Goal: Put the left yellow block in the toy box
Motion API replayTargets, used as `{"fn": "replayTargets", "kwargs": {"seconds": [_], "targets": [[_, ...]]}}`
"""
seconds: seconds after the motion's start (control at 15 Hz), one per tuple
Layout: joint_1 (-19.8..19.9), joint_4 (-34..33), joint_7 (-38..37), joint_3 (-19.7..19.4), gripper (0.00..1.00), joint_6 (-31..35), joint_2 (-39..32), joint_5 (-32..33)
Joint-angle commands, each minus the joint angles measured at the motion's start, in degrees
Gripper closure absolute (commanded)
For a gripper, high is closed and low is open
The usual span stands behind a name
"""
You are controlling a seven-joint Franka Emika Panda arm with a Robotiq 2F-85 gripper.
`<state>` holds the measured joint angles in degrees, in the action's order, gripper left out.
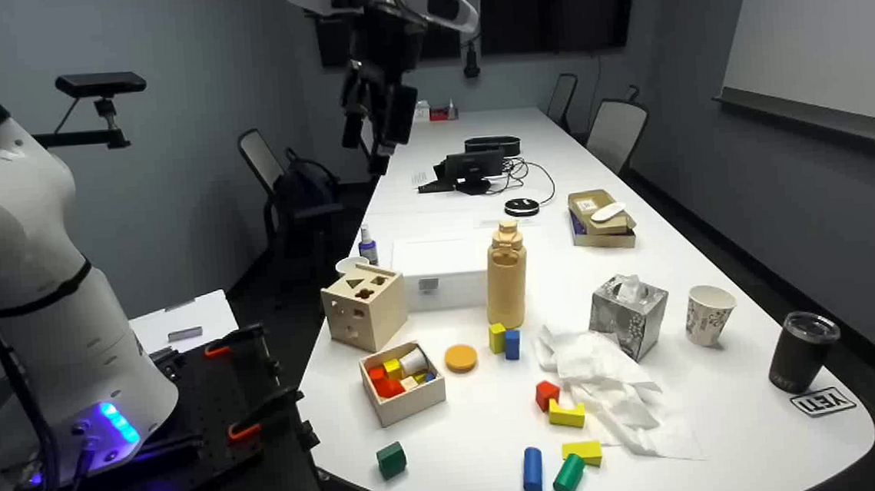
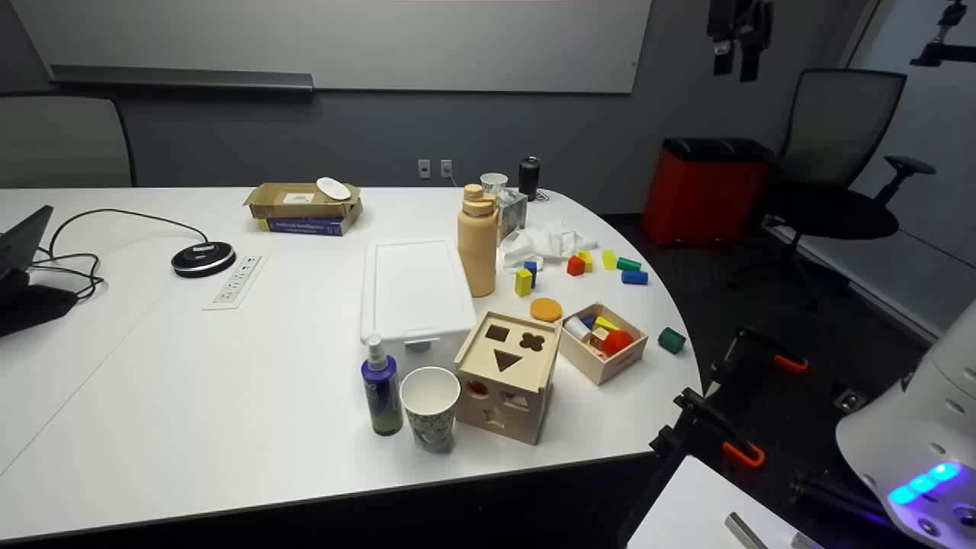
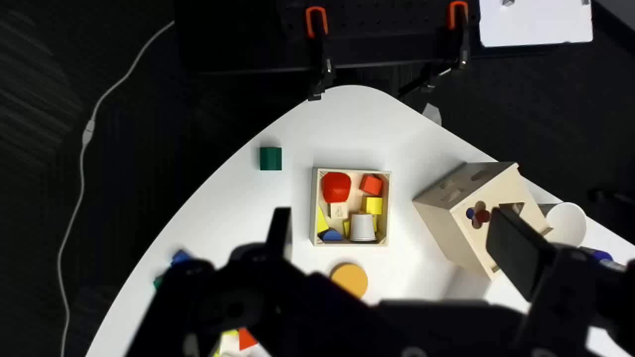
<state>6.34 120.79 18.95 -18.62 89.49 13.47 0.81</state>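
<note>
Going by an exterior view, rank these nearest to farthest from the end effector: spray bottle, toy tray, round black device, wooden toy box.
1. Toy tray: lower than the end effector, rightmost of these.
2. Wooden toy box: just picture-left of the tray.
3. Spray bottle: further left.
4. Round black device: farthest left.

On the white worktop (image 2: 191,381), a tan bottle (image 1: 507,283) stood upright beside a lidded bin (image 2: 418,284), a small blue block (image 1: 512,346) near the bottle's foot. An orange disc (image 1: 461,358) lay just beside a shallow wooden tray (image 1: 414,405) of mixed pieces (image 3: 336,187). Crumpled white paper (image 1: 596,369) lay by a patterned tissue box (image 1: 629,318); a paper cup (image 1: 708,317) stood near, a dark tumbler (image 1: 798,359) farther off. A spray bottle (image 2: 382,393) stood next to another cup (image 2: 431,415). Well back was a dark device (image 1: 473,166), possibly a small screen.
</note>
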Motion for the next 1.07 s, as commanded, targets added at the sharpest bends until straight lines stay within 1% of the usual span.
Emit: {"fn": "replayTargets", "kwargs": {"seconds": [0.0, 0.07, 0.13, 0.2, 0.4, 0.53, 0.6, 0.73, 0.93, 1.0], "targets": [[1.62, -0.12, 0.32, 1.44, 0.00, -0.10, -0.18, -0.29], [1.61, -0.12, 0.32, 1.44, 0.00, -0.10, -0.18, -0.29], [1.69, 1.07, -1.12, 1.93, 0.00, 3.30, 0.29, 0.14], [1.66, 1.71, -2.09, 2.34, 0.00, 5.36, -0.03, 0.01], [1.46, 7.08, -5.95, 3.95, 0.00, 19.98, -1.52, -0.74], [1.09, 10.31, -7.53, 5.12, 0.00, 26.67, -4.23, -0.73], [0.94, 11.82, -8.34, 5.74, 0.00, 29.96, -5.86, -0.74], [0.61, 14.13, -9.21, 7.06, 0.00, 39.01, -10.80, -0.76], [0.40, 15.23, -9.83, 9.15, 0.00, 55.44, -20.75, -0.16], [0.41, 14.79, -10.00, 9.81, 0.00, 59.40, -24.24, -0.11]]}}
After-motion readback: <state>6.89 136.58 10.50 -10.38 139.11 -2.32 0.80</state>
